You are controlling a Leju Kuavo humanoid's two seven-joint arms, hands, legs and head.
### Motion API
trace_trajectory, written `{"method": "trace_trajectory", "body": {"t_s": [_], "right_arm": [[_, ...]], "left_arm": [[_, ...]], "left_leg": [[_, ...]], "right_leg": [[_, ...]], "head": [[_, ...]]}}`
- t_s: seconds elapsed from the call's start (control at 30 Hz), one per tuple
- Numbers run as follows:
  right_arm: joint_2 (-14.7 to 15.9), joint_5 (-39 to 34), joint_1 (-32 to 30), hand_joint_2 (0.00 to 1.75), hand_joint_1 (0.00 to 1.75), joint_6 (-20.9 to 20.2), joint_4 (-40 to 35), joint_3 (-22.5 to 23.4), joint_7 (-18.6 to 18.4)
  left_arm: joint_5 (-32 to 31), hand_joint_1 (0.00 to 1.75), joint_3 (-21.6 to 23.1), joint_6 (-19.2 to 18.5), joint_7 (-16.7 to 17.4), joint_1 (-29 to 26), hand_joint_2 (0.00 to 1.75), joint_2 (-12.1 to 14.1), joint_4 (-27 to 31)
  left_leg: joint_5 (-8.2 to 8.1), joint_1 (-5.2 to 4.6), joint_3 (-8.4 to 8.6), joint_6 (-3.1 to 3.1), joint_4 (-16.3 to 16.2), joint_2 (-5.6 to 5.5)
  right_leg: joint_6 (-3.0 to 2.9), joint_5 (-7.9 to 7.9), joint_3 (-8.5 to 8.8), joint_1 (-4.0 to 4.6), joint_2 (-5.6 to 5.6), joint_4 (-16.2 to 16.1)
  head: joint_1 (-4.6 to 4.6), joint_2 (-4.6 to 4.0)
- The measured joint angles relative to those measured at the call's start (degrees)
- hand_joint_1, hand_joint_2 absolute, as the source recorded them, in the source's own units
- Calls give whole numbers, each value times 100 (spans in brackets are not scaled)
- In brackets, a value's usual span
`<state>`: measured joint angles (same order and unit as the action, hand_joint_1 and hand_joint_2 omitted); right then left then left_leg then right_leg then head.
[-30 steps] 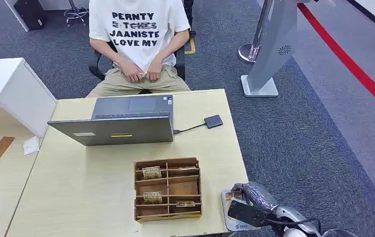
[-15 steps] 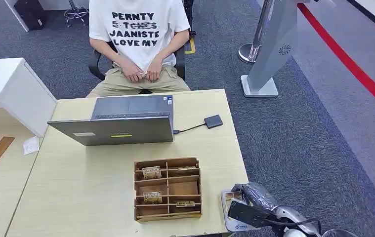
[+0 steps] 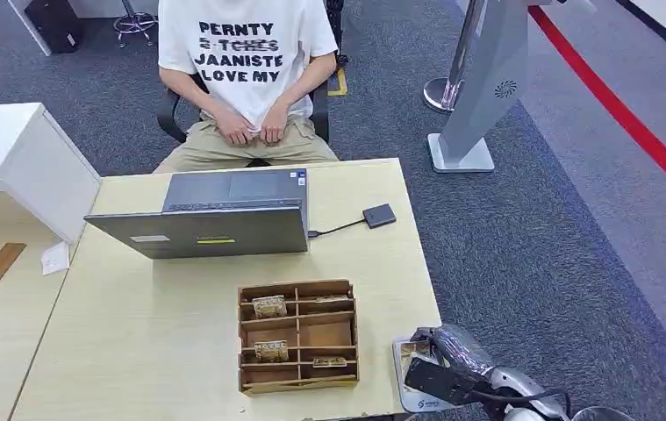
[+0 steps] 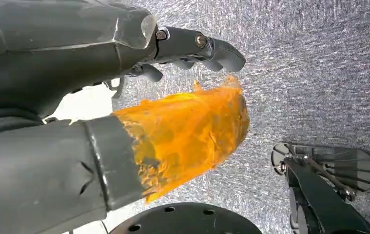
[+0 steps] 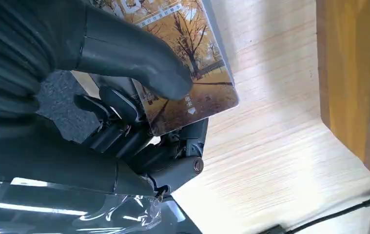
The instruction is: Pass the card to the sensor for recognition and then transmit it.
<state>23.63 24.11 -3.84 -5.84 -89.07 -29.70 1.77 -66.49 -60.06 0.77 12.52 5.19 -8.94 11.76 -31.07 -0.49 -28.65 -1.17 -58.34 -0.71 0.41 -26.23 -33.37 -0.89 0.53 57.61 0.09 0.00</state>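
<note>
While person sits opposite, laptop is beside sensor.

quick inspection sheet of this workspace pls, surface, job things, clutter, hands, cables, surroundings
Surface: pale wood table, joined by a second table at its left.
Job's things: card with an autumn-tree picture, held over the table's near right corner; small dark sensor beside the laptop.
Clutter: wooden divided tray with cards in some slots.
Hands: right hand grips the card; left hand holds nothing, over the carpet.
Cables: thin cable from laptop to sensor.
Surroundings: seated person, grey kiosk stand, white cabinet.
</note>
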Motion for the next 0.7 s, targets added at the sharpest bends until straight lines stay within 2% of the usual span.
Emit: {"method": "trace_trajectory", "body": {"t_s": [0.17,0.3,0.47,0.6,0.7], "right_arm": [[-4,8,-43,175,175,174,-22,4,37],[-228,70,-173,175,175,706,-173,125,280],[-854,-278,-379,175,175,1150,-571,557,717],[-1275,-608,-514,175,175,1250,-962,925,1133],[-1503,-712,-574,175,175,1292,-1173,1143,1266]], "left_arm": [[2,0,0,2,0,0,0,-2,0],[18,0,0,11,-13,0,0,-9,0],[33,0,-2,17,-46,-2,0,-26,0],[13,0,-2,20,-59,-2,0,-35,0],[4,0,-2,17,-63,-2,0,-35,0]], "left_leg": [[0,0,-1,0,0,-1],[0,1,-2,0,0,1],[0,1,-3,1,1,-1],[0,3,-3,1,1,0],[1,3,-3,1,1,0]], "right_leg": [[0,0,0,0,-1,0],[0,0,-1,0,4,0],[0,-1,-2,2,-1,1],[0,-1,-2,2,0,1],[0,-1,-1,2,0,1]], "head": [[0,0],[-2,0],[0,0],[0,0],[0,0]]}}
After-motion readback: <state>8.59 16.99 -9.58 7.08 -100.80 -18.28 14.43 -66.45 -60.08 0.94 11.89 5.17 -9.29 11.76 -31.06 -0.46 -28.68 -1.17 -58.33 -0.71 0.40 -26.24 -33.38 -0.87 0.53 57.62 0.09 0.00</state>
